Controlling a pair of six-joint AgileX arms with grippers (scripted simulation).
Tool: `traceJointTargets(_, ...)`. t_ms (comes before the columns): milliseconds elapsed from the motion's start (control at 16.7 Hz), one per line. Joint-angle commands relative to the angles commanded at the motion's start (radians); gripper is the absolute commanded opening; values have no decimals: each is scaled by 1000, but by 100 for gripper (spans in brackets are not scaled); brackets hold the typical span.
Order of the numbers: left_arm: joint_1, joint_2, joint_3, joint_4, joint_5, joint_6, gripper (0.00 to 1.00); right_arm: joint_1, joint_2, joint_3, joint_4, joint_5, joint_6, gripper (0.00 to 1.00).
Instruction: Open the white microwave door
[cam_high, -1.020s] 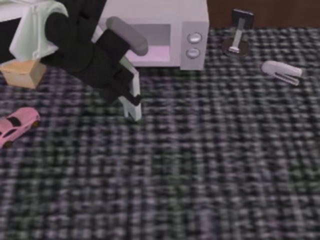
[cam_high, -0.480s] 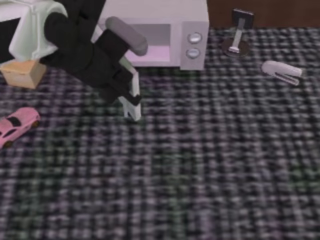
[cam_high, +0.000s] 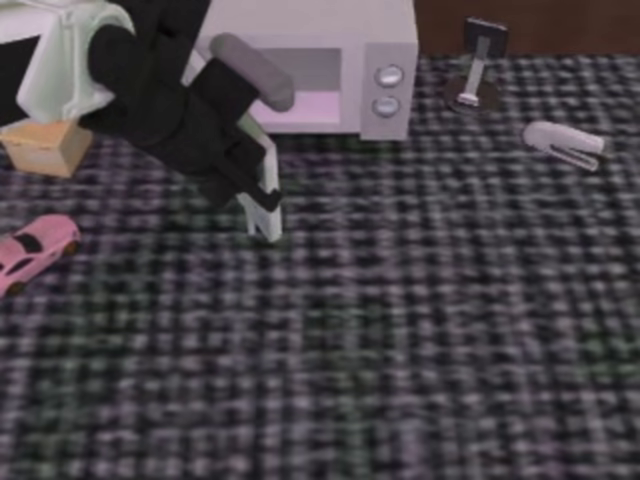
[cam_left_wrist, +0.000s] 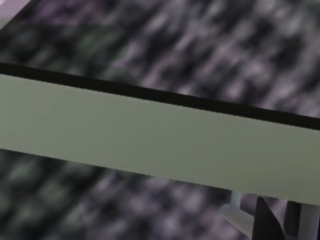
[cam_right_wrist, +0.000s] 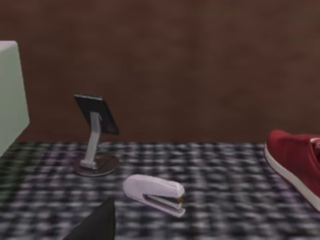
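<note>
The white microwave (cam_high: 385, 40) stands at the back of the table, left of centre, with two round knobs (cam_high: 387, 90) on its right panel and its pale interior (cam_high: 310, 85) exposed. The microwave door (cam_high: 268, 205) is swung out towards the front and shows edge-on as a thin white panel. My left gripper (cam_high: 250, 165) sits on that door, shut on it partway along. In the left wrist view the door's edge (cam_left_wrist: 160, 140) fills the picture as a pale band. My right gripper (cam_right_wrist: 100, 225) is out of the top view; only a dark tip shows in its wrist view.
A tan box (cam_high: 45, 148) and a pink toy car (cam_high: 35, 250) lie at the left. A phone stand (cam_high: 478, 65) and a white stapler (cam_high: 565, 145) are at the back right. A red shoe (cam_right_wrist: 297, 160) lies beyond the stapler in the right wrist view.
</note>
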Motion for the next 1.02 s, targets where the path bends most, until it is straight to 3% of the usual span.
traceJointTargets(300,3,0,-3,-4,12,14,0,0,0,0,0,0,0,100)
traceJointTargets(720,73,-22,-21,-51,90,187,0,0,0,0,0,0,0,100)
traceJointTargets(1020,77,-23,-22,-54,95,198,0,0,0,0,0,0,0,100)
